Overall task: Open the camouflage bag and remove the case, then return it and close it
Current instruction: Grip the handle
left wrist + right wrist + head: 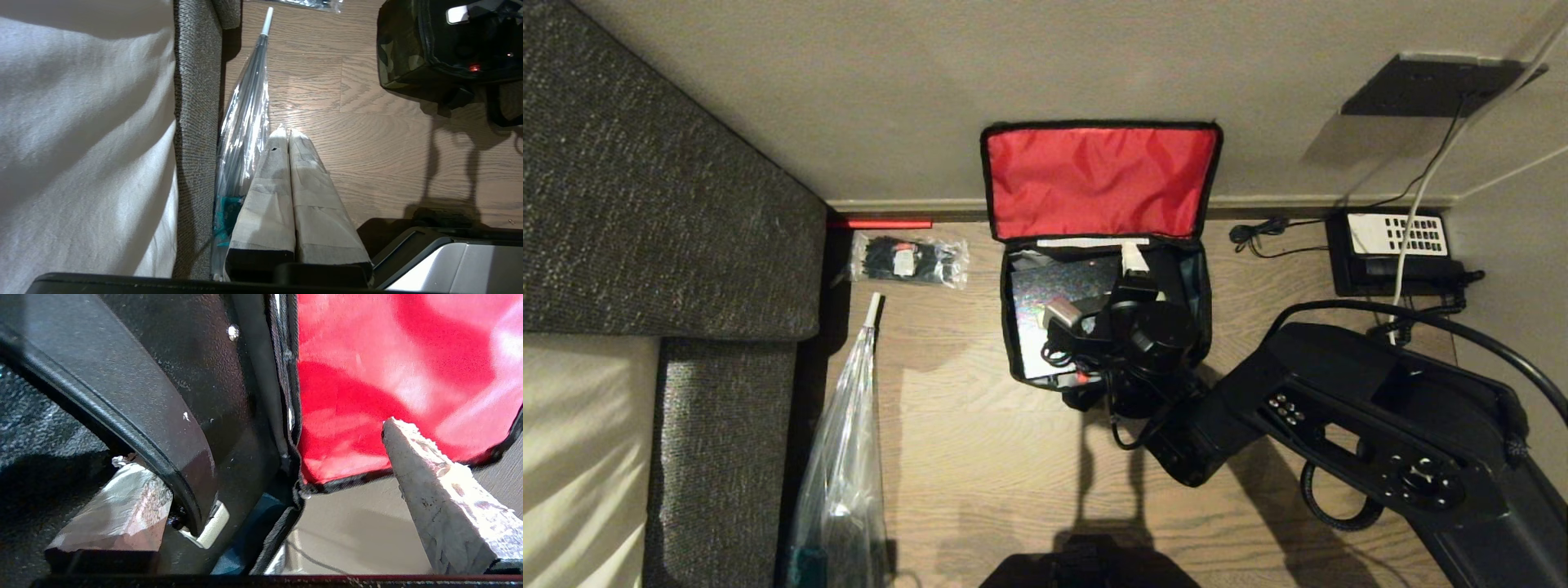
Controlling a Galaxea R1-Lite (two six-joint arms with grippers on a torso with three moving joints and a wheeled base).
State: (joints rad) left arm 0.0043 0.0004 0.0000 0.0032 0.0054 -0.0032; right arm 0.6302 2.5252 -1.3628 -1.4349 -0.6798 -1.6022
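Right tool is sitting wide open inside the camouflage bag, fingers straddling the case handle, gripping nothing.

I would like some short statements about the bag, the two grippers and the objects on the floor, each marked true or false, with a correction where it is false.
1. The camouflage bag has its lid open, with the red lining showing. True.
2. The right gripper is over the open bag, fingers spread. True.
3. The left gripper is holding the bag's lid. False: it is shut on nothing, away from the bag, beside the clear plastic-wrapped umbrella.
4. The telephone lies inside the bag. False: it sits on the floor by the wall, to the bag's right.
5. The case lies on the floor outside the bag. False: it is inside the bag, with one right finger beside it.
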